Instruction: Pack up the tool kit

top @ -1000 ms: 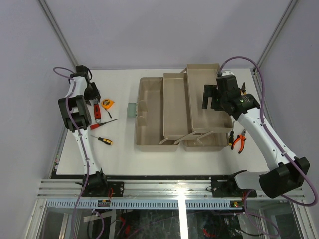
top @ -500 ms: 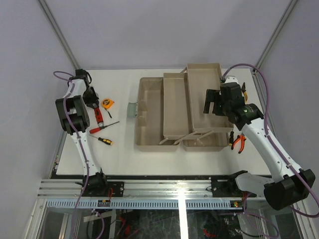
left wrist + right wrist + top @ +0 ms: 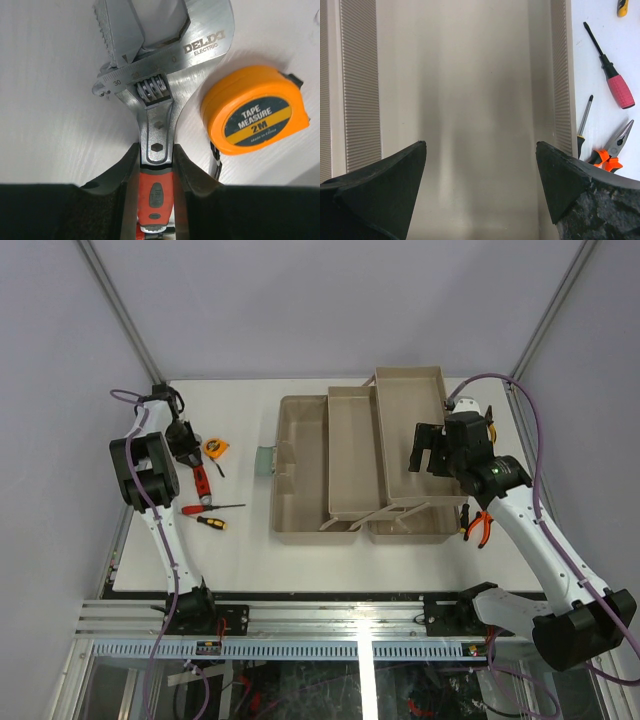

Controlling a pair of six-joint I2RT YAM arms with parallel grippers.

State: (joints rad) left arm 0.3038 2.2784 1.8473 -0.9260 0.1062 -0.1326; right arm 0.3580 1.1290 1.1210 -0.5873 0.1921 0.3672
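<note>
Left wrist: gripper [image 3: 155, 156] tight around wrench [image 3: 157, 95]

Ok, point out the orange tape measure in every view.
Top external: the tape measure is in the left part, left of the toolbox.
Left wrist: tape measure right of centre, lying flat.
Right wrist: not in it.
Shared landmark: the red-handled wrench, just beside it in the top and left wrist views.
</note>
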